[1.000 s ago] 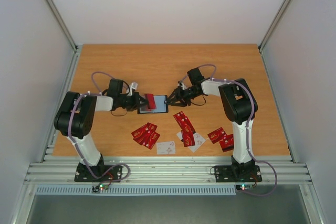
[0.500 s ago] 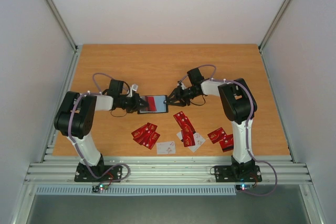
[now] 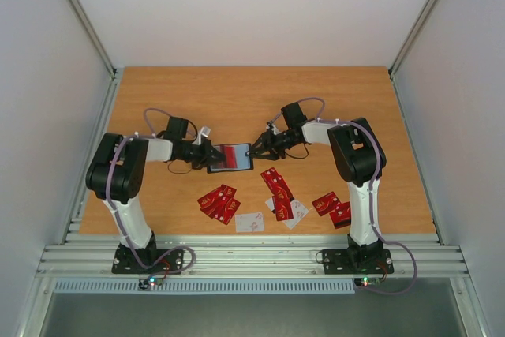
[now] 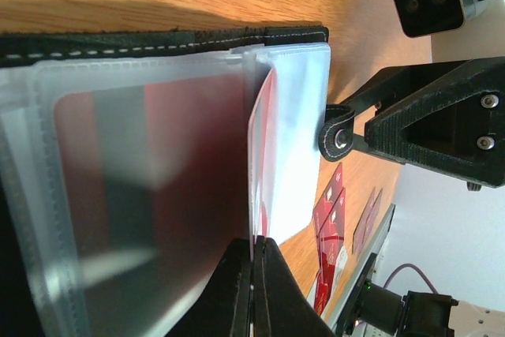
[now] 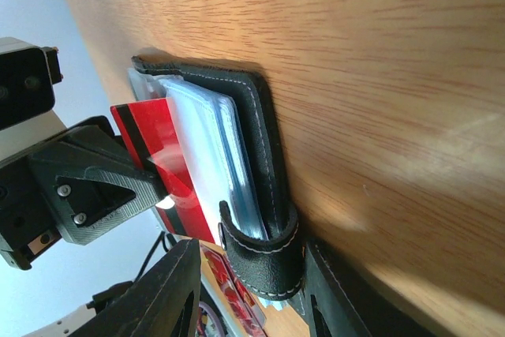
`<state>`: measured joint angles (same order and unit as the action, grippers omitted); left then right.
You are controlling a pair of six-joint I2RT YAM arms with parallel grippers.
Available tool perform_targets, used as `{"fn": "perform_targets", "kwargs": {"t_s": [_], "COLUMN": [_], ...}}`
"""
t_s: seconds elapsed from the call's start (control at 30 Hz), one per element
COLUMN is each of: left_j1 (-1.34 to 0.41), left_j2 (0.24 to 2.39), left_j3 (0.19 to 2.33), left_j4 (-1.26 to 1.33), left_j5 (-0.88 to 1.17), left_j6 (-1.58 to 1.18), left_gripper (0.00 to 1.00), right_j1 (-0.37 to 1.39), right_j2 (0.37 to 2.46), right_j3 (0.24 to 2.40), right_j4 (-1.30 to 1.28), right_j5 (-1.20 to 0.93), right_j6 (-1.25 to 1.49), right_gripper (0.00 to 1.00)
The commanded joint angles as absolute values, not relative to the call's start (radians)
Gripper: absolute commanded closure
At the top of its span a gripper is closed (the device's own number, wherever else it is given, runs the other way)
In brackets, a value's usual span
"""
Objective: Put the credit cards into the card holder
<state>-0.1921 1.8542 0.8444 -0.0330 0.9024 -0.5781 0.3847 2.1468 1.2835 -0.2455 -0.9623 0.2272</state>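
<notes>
Red card (image 4: 253, 171) first: finds it clamped edge-on in the left gripper (image 4: 252, 262), jaws pressed together on its left end. Finds the right gripper (image 5: 251, 252) with jaws part-way apart astride the snap tab (image 5: 260, 262) at the right edge of the card holder (image 5: 267, 147); cannot tell whether squeezing or merely steadying. Places the holder open at the middle of the table (image 3: 237, 100), between both grippers. Notes the change over the last second: card no longer tilted up over the left edge, now flatter and further right, among the clear sleeves (image 4: 304, 108). Judges insertion under way, not complete. Counts one holder, one card in hand, and loose credit cards (image 3: 218, 203) nearer: about nine red and two or three pale, in four groups. Cannot count exactly because of overlap.
</notes>
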Motion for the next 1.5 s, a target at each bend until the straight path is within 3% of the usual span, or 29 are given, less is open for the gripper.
{"fn": "perform_targets", "kwargs": {"t_s": [0.0, 1.13, 1.47], "left_j1": [-0.207, -0.267, -0.280], "left_j2": [1.892, 2.003, 2.023], "left_j3": [0.867, 0.989, 1.019], "left_j4": [-0.088, -0.151, -0.175], "left_j5": [0.910, 0.908, 0.905], "left_j6": [-0.545, -0.532, -0.526], "left_gripper": [1.00, 1.00, 0.94], "right_j1": [0.384, 0.383, 0.383], "right_j2": [2.169, 2.188, 2.195], "right_j3": [1.275, 1.281, 1.282], "right_j4": [-0.231, -0.195, -0.188], "right_j5": [-0.971, -0.991, -0.995], "right_j6": [0.229, 0.248, 0.253], "right_gripper": [0.63, 0.64, 0.66]}}
